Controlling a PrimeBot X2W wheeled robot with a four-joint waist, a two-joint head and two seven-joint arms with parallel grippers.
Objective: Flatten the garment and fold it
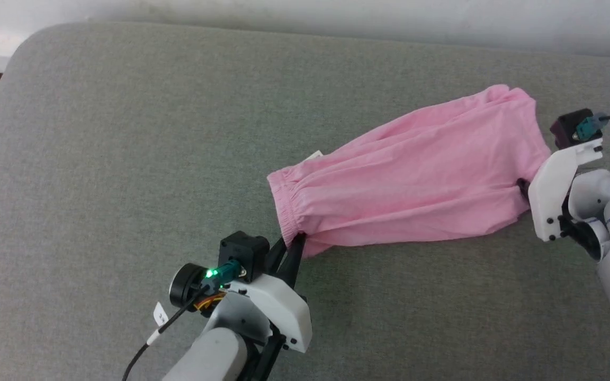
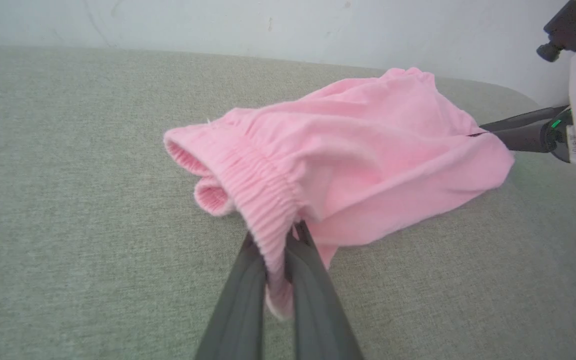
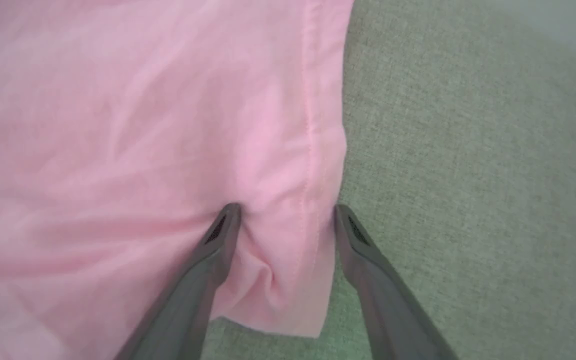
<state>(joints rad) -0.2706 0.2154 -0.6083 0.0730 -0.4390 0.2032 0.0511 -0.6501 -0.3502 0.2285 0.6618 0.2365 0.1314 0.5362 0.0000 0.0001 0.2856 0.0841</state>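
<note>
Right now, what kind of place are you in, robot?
Probably indoors, maybe a living room or bedroom. A soft grey cushion, like a sofa or mattress, spreads out in front, a plain pale wall stands behind it, and pink shorts rest on it.

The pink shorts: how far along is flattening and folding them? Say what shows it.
Done: the shorts lie lengthwise on the grey cushion. In hand: left gripper pinches the waistband; right gripper stands open astride the leg hem. To do: grip the hem, smooth the wrinkles, every fold.
</note>
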